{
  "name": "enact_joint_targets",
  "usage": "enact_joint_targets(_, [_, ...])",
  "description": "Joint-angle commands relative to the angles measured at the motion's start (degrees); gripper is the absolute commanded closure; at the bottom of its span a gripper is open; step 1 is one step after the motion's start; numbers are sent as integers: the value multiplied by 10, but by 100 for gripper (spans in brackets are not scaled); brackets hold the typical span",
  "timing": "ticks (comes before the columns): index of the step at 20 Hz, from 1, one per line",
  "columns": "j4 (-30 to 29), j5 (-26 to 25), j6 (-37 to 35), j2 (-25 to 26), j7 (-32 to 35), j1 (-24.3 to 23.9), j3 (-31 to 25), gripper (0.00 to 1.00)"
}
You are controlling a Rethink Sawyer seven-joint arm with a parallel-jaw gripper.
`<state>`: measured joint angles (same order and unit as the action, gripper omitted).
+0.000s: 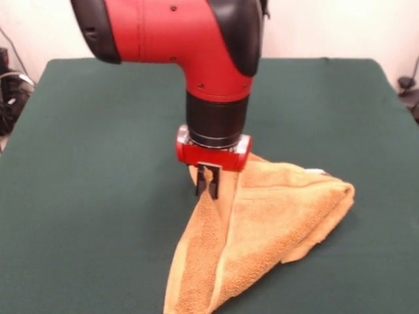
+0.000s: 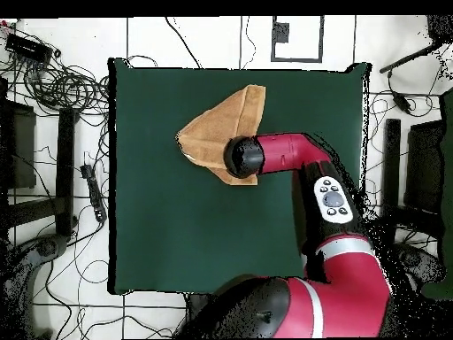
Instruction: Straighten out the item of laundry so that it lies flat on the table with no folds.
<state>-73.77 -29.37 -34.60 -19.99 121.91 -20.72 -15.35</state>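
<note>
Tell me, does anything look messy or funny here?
Yes. The towel is bunched into a folded triangle on the table instead of lying flat, and the gripper is pinching it at a raised fold.

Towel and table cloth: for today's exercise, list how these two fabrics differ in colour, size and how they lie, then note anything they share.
Colour: the towel is golden-orange; the table cover is dark green.
Size: the towel takes up a small patch; the table is far bigger.
Pose: the towel lies folded into a rough triangle with the gripper at its fold; the table cover lies flat and smooth.
Shared: both are plain, unpatterned fabric.
</note>
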Motion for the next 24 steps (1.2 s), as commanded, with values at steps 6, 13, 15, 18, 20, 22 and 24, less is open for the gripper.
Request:
enact_joint_targets(6, [-23, 18, -38, 34, -11, -28, 0, 100])
enact_joint_targets(13, [-27, -25, -110, -19, 110, 65, 164, 100])
enact_joint_targets(15, [-38, -23, -131, -32, 108, 78, 197, 100])
enact_joint_targets(18, [-52, -17, -162, -53, 88, 90, 232, 100])
enact_joint_targets(20, [-43, -23, -188, -57, 76, 105, 256, 100])
enact_joint_targets(22, [-15, -36, -254, -49, 69, 136, 289, 100])
enact_joint_targets(24, [13, -31, -326, -39, 54, 146, 305, 100])
